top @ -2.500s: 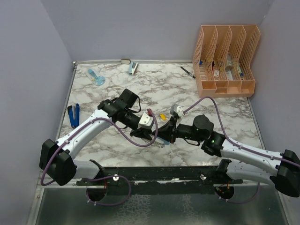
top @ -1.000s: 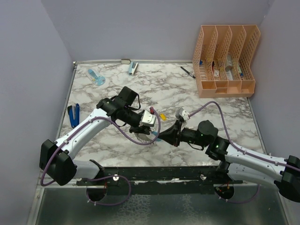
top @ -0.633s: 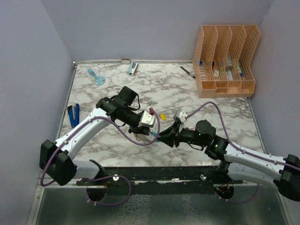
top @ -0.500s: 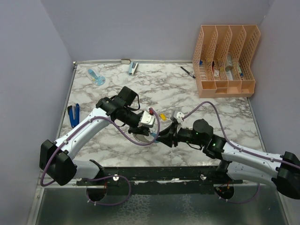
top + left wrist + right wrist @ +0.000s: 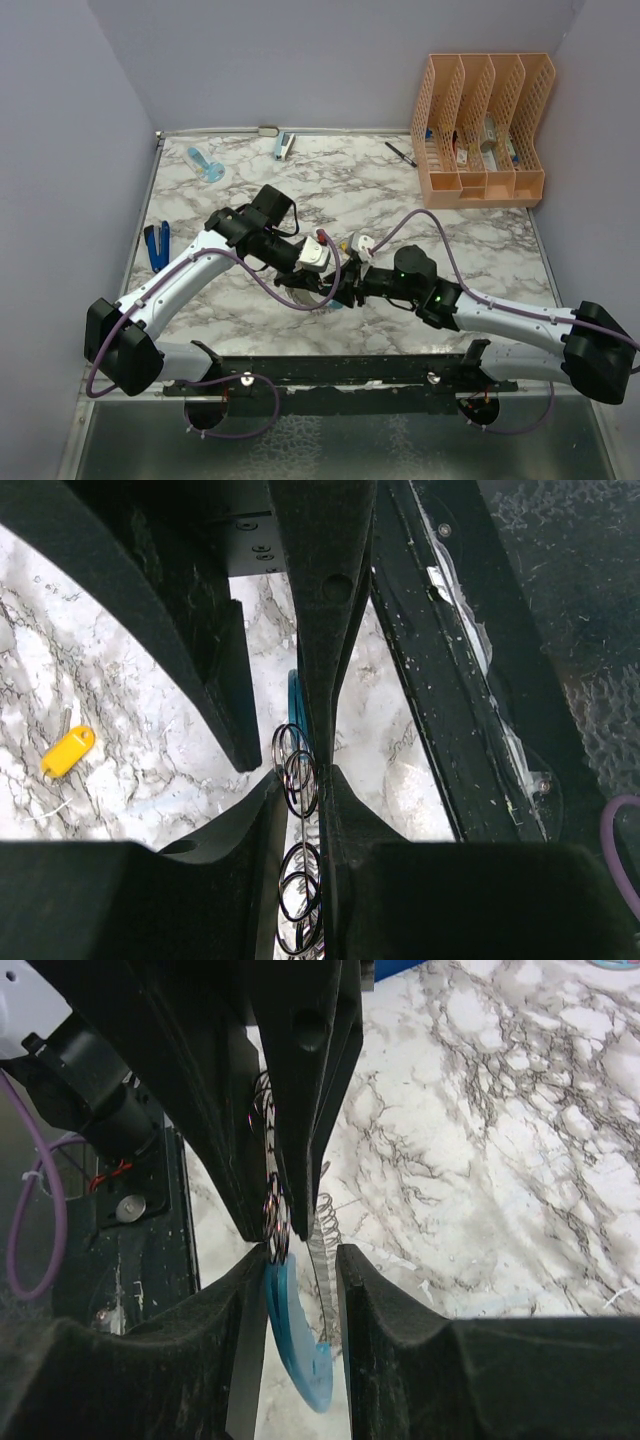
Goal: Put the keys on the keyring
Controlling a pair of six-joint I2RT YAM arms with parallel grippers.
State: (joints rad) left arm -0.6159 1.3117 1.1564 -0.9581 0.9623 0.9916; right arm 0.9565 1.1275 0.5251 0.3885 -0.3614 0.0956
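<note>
The keyring (image 5: 300,772) is a chain of thin wire rings and a gray coil with a curved light-blue section (image 5: 300,1340). My left gripper (image 5: 302,800) is shut on its wire rings and holds it above the table, at the table's middle in the top view (image 5: 305,275). My right gripper (image 5: 305,1300) is open; its fingers straddle the blue section and coil, with the blue section lying against its left finger (image 5: 235,1360). In the top view it (image 5: 343,290) meets the left gripper. The yellow key (image 5: 68,752) lies on the marble. The black key is hidden.
An orange file organizer (image 5: 480,130) stands at the back right with a black pen (image 5: 401,153) beside it. A blue-handled tool (image 5: 156,245) lies at the left edge. Two light-blue items (image 5: 204,163) (image 5: 284,146) lie at the back. A black rail (image 5: 350,370) runs along the front edge.
My right gripper pulled back to the right, then moved left again until its fingers straddle the ring's blue section. The left gripper has stayed shut on the ring, nearly still.
</note>
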